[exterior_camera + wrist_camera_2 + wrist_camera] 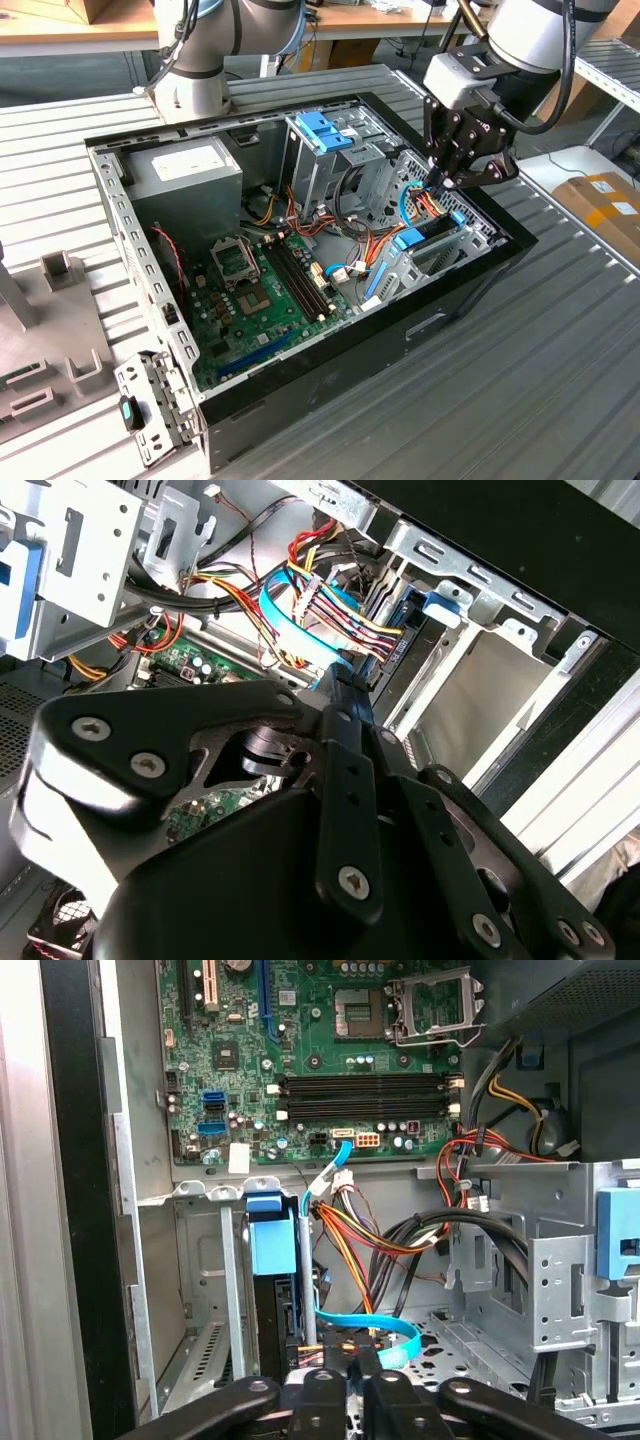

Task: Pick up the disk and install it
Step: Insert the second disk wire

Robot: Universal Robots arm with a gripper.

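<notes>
Blue-bracketed disk [272,1290] sits edge-up in its metal bay; black fingers [352,1365] above it are slightly apart, closing on a cable plug.

The disk [272,1305] sits mostly hidden edge-on in its bay, label unseen.

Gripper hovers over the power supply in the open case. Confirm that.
Wrong. In the exterior view the gripper hovers over the disk in its bay in the open case; the power supply sits apart, toward the exterior view's left.
</notes>
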